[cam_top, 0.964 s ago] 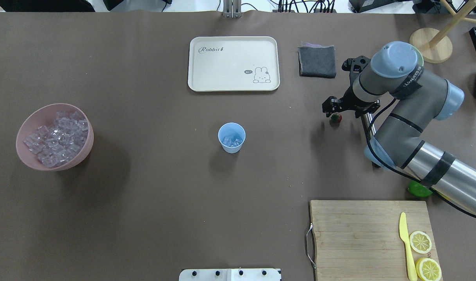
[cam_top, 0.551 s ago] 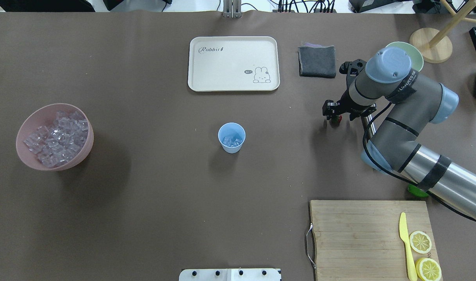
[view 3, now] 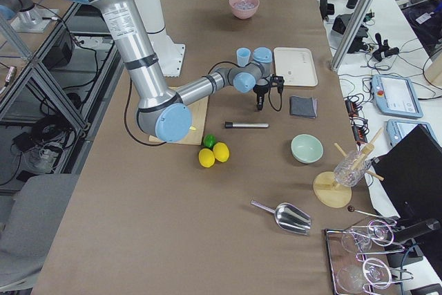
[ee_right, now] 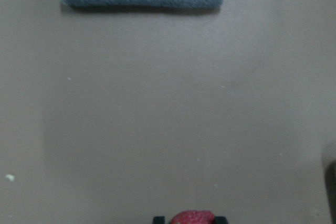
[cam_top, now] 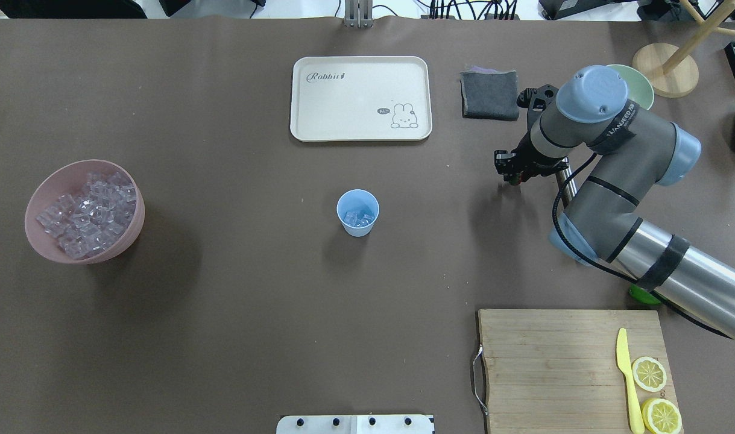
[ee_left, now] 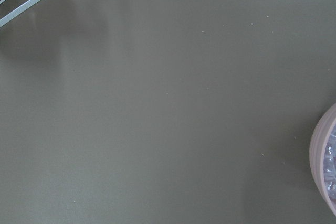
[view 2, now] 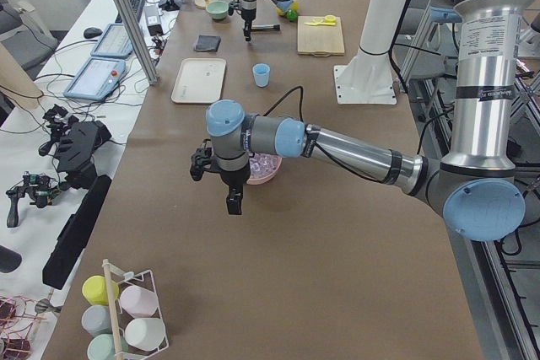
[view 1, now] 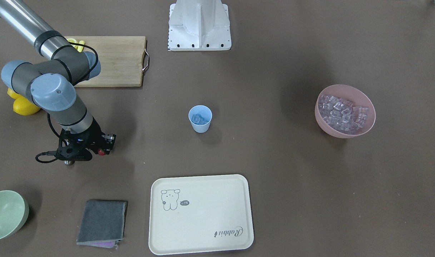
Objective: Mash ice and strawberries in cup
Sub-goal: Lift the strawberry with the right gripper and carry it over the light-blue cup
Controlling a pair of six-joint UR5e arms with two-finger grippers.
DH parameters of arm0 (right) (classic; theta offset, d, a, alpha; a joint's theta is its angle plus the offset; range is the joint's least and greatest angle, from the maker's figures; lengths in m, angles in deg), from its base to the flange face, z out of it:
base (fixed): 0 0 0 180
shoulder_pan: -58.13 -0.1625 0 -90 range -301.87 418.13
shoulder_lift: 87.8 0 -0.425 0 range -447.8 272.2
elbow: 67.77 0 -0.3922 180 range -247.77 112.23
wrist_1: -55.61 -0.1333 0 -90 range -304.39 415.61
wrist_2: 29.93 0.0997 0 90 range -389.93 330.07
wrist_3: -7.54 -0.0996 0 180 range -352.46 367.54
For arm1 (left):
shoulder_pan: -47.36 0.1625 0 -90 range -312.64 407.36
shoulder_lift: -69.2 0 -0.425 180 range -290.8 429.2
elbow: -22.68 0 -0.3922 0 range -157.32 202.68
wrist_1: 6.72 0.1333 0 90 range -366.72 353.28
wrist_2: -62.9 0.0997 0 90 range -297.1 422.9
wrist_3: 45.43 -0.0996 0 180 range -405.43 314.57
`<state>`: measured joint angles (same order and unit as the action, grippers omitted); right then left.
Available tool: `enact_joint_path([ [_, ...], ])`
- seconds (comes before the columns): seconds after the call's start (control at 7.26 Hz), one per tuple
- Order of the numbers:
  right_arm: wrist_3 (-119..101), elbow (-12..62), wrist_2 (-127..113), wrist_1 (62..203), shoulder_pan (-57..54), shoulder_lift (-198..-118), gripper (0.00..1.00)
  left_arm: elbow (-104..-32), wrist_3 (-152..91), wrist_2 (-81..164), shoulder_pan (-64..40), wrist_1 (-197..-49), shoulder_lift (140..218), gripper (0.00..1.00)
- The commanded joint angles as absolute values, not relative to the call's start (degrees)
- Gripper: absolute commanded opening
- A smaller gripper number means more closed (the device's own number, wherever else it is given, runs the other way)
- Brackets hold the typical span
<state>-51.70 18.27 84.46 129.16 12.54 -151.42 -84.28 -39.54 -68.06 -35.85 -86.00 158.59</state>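
Mid-frame stands the cup (cam_top: 357, 212), ice (cam_top: 359, 219) inside, and well to its right the right gripper (cam_top: 514, 175) has the strawberry (ee_right: 193, 217) pinched between its nearly closed jaws; the left gripper (view 2: 234, 206)'s jaws I cannot make out.

Bright, even overhead light casts soft shadows beside the cup (cam_top: 357, 212) and pink bowl (cam_top: 84, 211). The right wrist view is blurred; the strawberry (ee_right: 193, 217) is out of focus.

place: robot lab | cues: arm (view 2: 354, 151), teach pendant (view 3: 394, 94), aluminium frame (view 2: 128, 18)
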Motion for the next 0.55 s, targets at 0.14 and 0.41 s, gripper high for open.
enact_joint_path([
  [0.14, -51.8, 18.4, 80.9, 130.4, 14.6, -144.6, 0.00, -84.4, -39.5, -68.1, -35.9, -86.0, 158.6, 0.98],
  [0.41, -52.4, 21.3, 80.8, 138.5, 16.5, -139.0, 0.00, -84.4, -39.5, -68.1, -35.9, -86.1, 158.6, 0.98],
])
